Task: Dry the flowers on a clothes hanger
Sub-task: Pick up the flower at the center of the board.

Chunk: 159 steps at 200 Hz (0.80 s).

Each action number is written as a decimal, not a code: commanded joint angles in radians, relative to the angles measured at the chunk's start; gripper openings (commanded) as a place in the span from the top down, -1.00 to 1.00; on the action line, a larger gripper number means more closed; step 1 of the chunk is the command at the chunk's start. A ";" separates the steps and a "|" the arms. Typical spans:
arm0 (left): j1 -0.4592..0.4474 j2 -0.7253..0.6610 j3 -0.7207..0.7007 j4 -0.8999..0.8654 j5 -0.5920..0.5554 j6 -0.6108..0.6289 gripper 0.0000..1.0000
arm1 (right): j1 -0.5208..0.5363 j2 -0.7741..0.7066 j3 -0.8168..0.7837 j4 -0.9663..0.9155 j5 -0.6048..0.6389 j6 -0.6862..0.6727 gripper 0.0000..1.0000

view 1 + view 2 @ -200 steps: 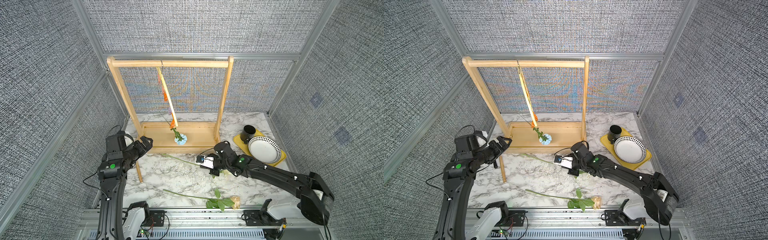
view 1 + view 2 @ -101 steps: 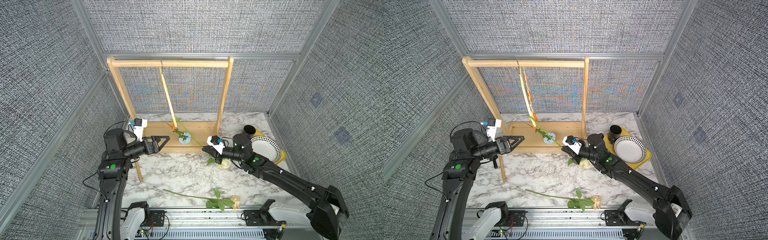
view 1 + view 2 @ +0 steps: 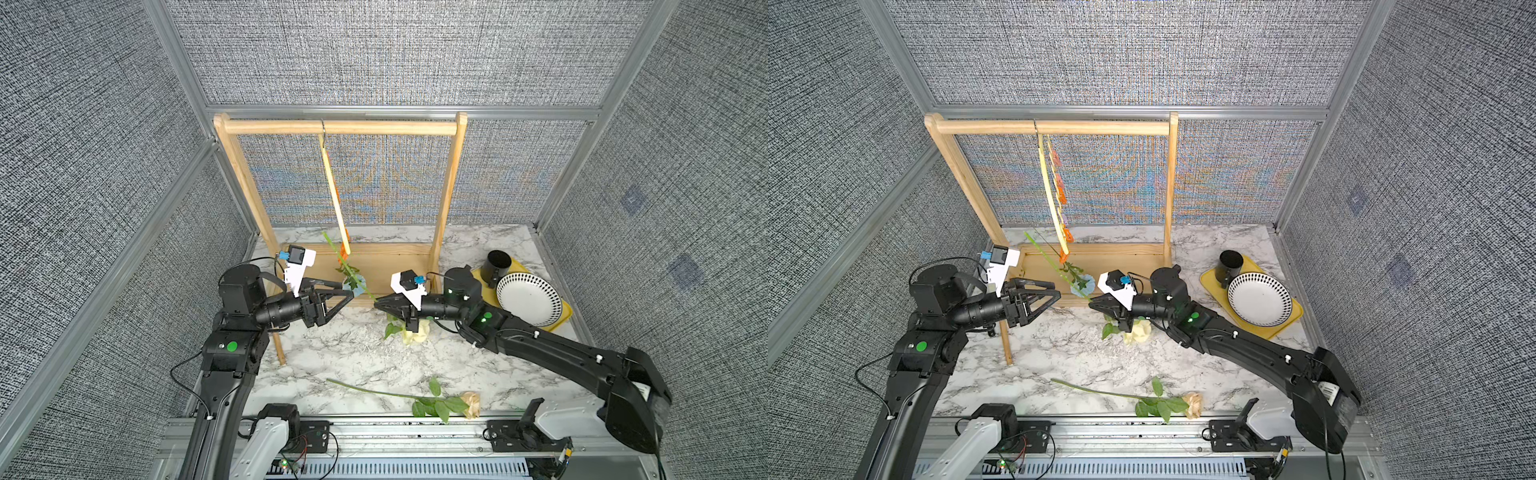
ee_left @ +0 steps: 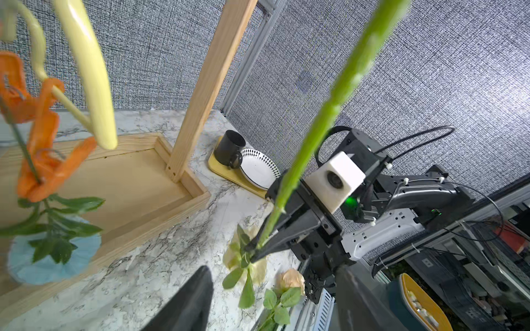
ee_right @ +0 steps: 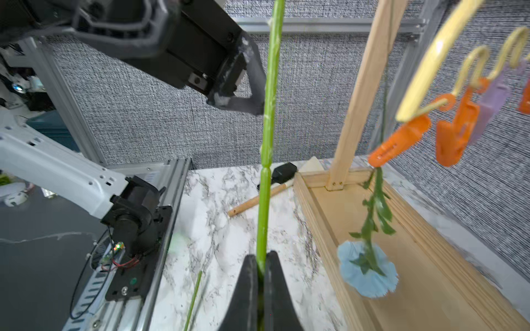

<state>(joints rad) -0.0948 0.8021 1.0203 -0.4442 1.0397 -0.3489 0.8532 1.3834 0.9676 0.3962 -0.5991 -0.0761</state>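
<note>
Clothes hanger (image 4: 94,86): showing pale yellow, its clips (image 5: 398,142) glowing orange with lilac among them.
Small bloom (image 5: 368,272): looking light blue, its leafy stem (image 5: 372,217) dark green.
Cream-white rose (image 3: 417,332): showing pale cream, its long stem (image 5: 269,114) reading bright green.
Beige-tan rose (image 3: 471,409): looking tan, its leaves (image 3: 440,405) showing fresh green.
Rack (image 3: 340,126): showing light natural wood grain.
Surface (image 3: 353,353): showing white marble, grey veins running all through it.
Plate (image 3: 528,299): gleaming white, black dots ringing it in rows.
Cup (image 3: 498,264): looking plain black.
Tray (image 3: 564,318): showing mustard yellow.
Walls (image 3: 374,50): looking grey, a fine woven pattern running across them.
Left hand (image 3: 1057,289) and right hand (image 3: 1091,305): both looking black from where I'm standing.
</note>
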 commanded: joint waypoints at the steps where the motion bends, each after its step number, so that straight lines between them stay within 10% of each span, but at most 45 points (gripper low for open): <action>1: 0.000 -0.010 0.017 0.053 -0.087 0.006 -0.21 | 0.013 0.020 0.027 0.060 -0.009 0.040 0.91; 159: 0.000 -0.003 0.035 0.096 -0.130 -0.012 0.34 | 0.041 0.075 0.079 -0.014 -0.048 0.017 0.92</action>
<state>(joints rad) -0.0948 0.7910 1.0470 -0.3904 0.8902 -0.3527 0.8898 1.4532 1.0348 0.3912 -0.6350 -0.0566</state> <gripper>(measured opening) 0.348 0.075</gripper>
